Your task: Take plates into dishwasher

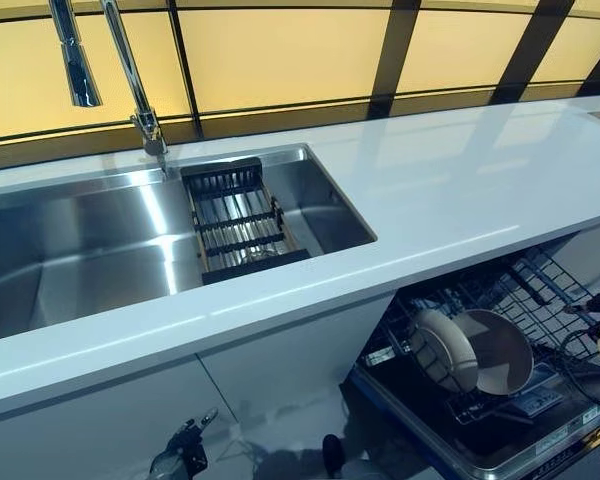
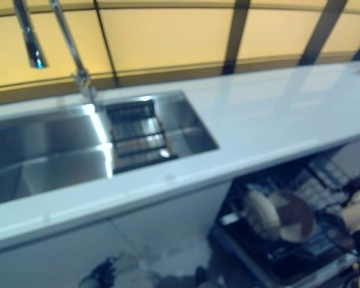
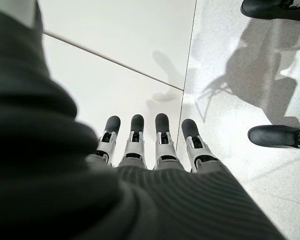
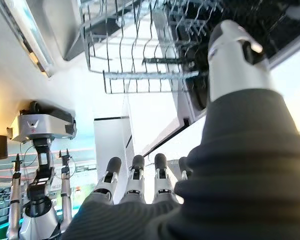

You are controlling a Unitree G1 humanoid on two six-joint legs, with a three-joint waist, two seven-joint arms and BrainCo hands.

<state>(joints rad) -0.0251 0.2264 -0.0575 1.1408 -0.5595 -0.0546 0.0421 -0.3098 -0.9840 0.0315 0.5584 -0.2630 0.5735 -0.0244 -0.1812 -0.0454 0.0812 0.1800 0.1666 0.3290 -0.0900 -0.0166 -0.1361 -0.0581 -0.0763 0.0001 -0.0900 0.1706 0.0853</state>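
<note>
Two plates already racked, both hands empty: the loading step looks finished or between plates.

Nearest, lower left of the frame, the left hand [image 3: 145, 145] hangs over the floor, fingers [image 3: 161, 137] straight and slightly spread, holding nothing; lower right, the right hand [image 4: 135, 180] is beside the dishwasher rack [image 1: 540, 290], its fingers straight too. Two plates [image 1: 470, 350] stand upright in the open dishwasher [image 1: 500, 440]. Farther, the white bench [image 1: 460, 190] shows no plates; one sink [image 1: 90, 250], one drainer basket [image 1: 235, 225], one tap [image 1: 130, 70]. My judgement: next, find another plate.
</note>
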